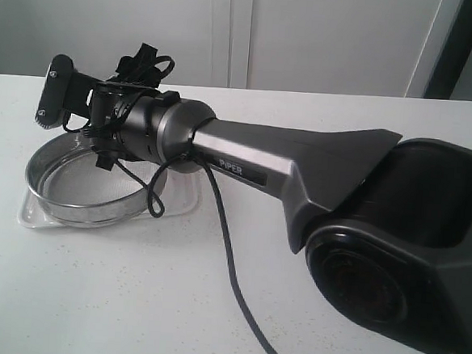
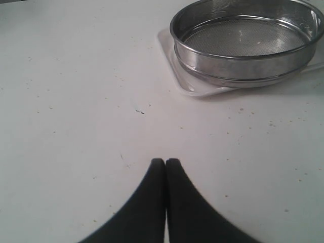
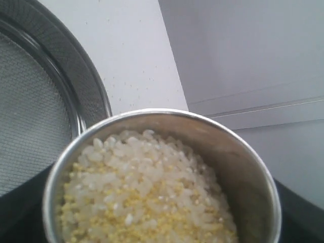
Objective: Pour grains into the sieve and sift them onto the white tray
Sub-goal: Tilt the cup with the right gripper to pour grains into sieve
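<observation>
The sieve (image 1: 88, 203), a wide steel ring with a mesh bottom, rests on the white tray (image 1: 31, 214) at the table's left. Its mesh (image 2: 238, 38) looks almost bare, and the tray's corner (image 2: 174, 76) sticks out beneath it. My right arm (image 1: 245, 157) reaches across over the sieve. A small steel cup (image 3: 243, 172), tilted beside the sieve's rim (image 3: 86, 86), is held in the right gripper. Dark fingers (image 3: 298, 212) flank the cup. The grains (image 3: 147, 192), pale white and yellow, fill it. My left gripper (image 2: 165, 162) is shut and empty above bare table, short of the tray.
A black cable (image 1: 230, 266) hangs from the right arm across the white table (image 1: 130, 299). Tiny specks (image 2: 139, 110) dot the tabletop near the tray. A pale wall with panel lines (image 3: 253, 61) rises behind the table.
</observation>
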Controlling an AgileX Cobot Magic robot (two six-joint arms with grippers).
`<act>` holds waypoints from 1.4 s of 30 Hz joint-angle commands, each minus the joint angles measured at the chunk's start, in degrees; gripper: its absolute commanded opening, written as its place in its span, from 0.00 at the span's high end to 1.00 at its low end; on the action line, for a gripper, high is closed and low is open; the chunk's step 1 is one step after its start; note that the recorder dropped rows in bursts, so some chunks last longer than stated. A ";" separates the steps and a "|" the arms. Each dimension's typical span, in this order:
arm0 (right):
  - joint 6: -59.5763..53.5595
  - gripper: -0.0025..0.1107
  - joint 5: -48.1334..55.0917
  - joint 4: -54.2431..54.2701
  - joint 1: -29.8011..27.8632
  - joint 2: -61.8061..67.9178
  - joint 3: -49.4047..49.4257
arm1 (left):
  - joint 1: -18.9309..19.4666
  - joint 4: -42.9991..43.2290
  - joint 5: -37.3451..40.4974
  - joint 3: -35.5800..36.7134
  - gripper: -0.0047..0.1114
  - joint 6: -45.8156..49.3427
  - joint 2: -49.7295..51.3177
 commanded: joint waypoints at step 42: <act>-7.69 0.98 6.39 -11.70 0.00 3.31 -0.76 | 0.09 -0.40 -0.06 0.26 0.96 -0.02 -0.20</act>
